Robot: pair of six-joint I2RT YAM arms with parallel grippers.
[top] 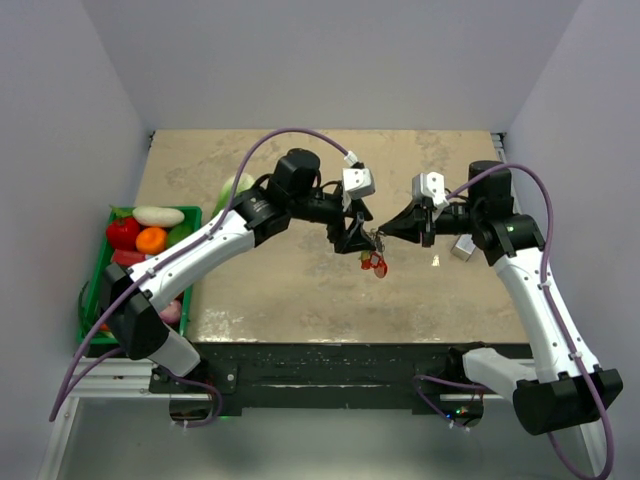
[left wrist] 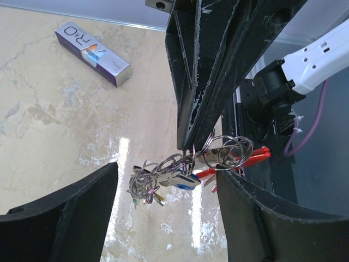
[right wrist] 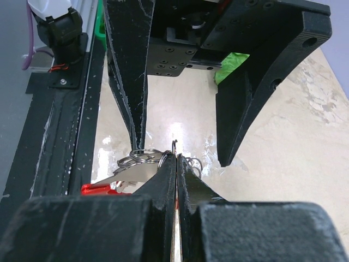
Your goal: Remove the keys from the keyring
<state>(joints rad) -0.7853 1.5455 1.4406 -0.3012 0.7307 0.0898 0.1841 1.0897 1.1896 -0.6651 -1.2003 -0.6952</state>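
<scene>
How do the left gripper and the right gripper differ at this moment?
The left gripper stands wide open; the right gripper is shut tight. The right gripper pinches the keyring, with the keys hanging from it; the left gripper holds nothing, its fingers either side of the bunch. Both have black fingers and meet above the table.

Beige table [top: 280, 290]; small box [left wrist: 92, 53] on it

Pale grey walls [top: 330, 60] close in three sides. A beige marbled table [top: 300, 300] shows bright glare streaks [left wrist: 121, 158] on its top. A black rail [top: 330, 365] runs along the near edge. A green crate [top: 95, 285] of produce sits at the left, and a small purple-and-white box [left wrist: 92, 53] lies flat.
</scene>
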